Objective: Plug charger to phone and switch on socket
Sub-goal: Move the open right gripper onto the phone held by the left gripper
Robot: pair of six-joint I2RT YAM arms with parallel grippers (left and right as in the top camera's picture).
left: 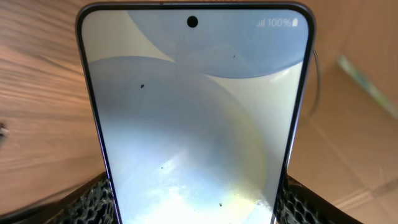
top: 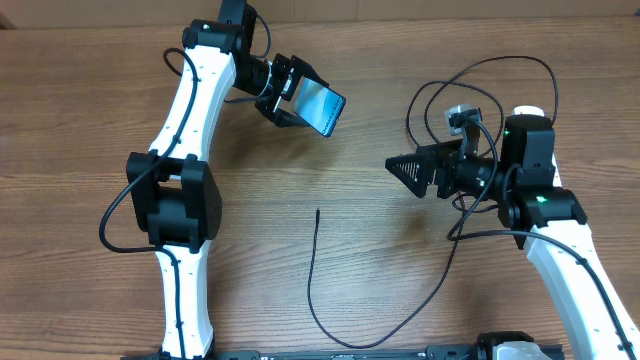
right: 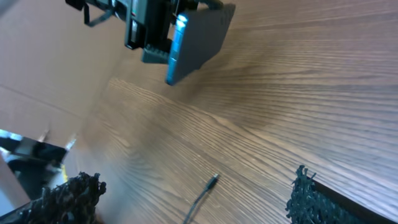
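My left gripper (top: 289, 92) is shut on the phone (top: 321, 107) and holds it tilted above the table at the back. In the left wrist view the phone's light screen (left: 193, 112) fills the frame between the fingers (left: 193, 208). The right wrist view shows the phone (right: 200, 38) edge-on in the left gripper (right: 148, 32). My right gripper (top: 410, 168) is open and empty, right of the phone and pointing toward it. The charger cable (top: 311, 285) lies on the table, its connector tip (top: 317, 211) free; the tip (right: 213, 180) lies to the left of my open right fingers (right: 186, 198), lower down on the table. The socket is out of view.
The wooden table (top: 80, 130) runs across the view. The charger cable loops along the front edge (top: 380, 340) and rises toward the right arm (top: 545, 200). Black arm cables arch above the right wrist (top: 480, 70).
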